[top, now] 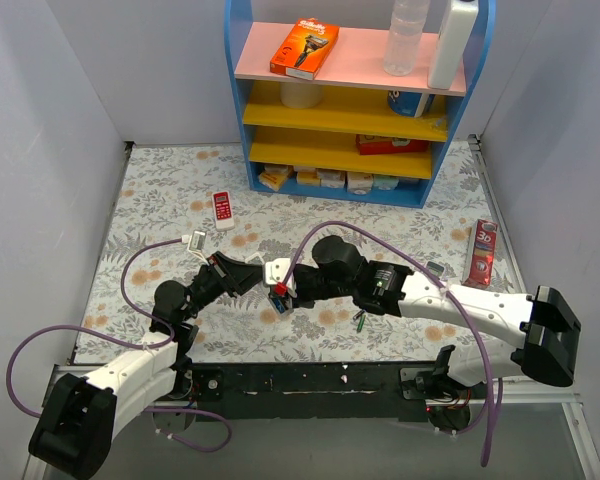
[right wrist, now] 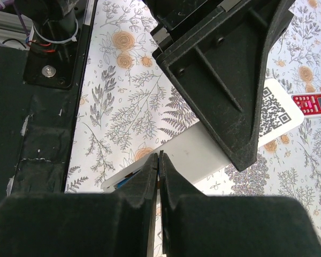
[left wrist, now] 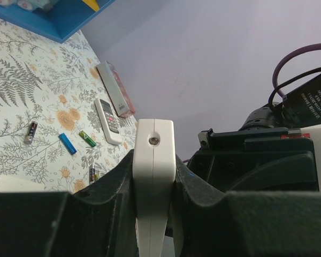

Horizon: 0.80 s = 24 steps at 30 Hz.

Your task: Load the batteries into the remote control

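floral-print desk (top: 160, 200), grey walls on three sides. left pincer (left wrist: 154, 176) clamped on the middle of the remote control (left wrist: 154, 152), holding it clear of the desk near the middle front. right pincer (right wrist: 159, 166) clenched, fingertips pressed together, tip just beside the remote's long edge. from the right wrist view the remote's plain white back with a square code faces the camera. something blue shows in the opening at one end, can't tell what. batteries (left wrist: 67, 143) loose on the desk beyond: one blue, one green, one dark, apart from the remote. red box (left wrist: 117, 88) farther out by the wall. blue shelf (top: 238, 100) at the back.
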Motion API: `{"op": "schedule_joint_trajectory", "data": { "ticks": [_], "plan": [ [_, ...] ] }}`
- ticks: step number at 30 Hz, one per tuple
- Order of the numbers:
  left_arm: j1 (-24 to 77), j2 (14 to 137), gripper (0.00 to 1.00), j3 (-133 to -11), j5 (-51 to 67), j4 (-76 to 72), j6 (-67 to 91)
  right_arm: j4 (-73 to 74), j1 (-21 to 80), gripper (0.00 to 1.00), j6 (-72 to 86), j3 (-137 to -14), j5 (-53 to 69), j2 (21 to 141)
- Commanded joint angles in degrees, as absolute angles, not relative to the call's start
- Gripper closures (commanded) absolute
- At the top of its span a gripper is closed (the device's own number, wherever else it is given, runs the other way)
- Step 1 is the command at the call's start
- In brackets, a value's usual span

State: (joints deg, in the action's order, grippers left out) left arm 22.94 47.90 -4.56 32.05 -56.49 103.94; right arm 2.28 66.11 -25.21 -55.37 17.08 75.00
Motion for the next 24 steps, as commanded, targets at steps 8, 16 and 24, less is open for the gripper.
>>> {"op": "schedule_joint_trajectory", "data": {
  "ticks": [8,16,24],
  "plan": [
    [23.29,44.82,1.00,-7.65,32.52,-64.96,107.41,9.06,64.78,0.89,-23.38,-52.29,13.62,79.01],
    [23.29,47.19,1.00,-3.43,29.36,-60.03,101.69,6.51,64.86,0.70,-20.13,-56.25,16.61,75.33],
    [23.29,48.61,1.00,-1.94,28.13,-58.38,99.67,0.61,64.86,0.62,-14.08,-54.32,13.73,68.56]
  ]
}}
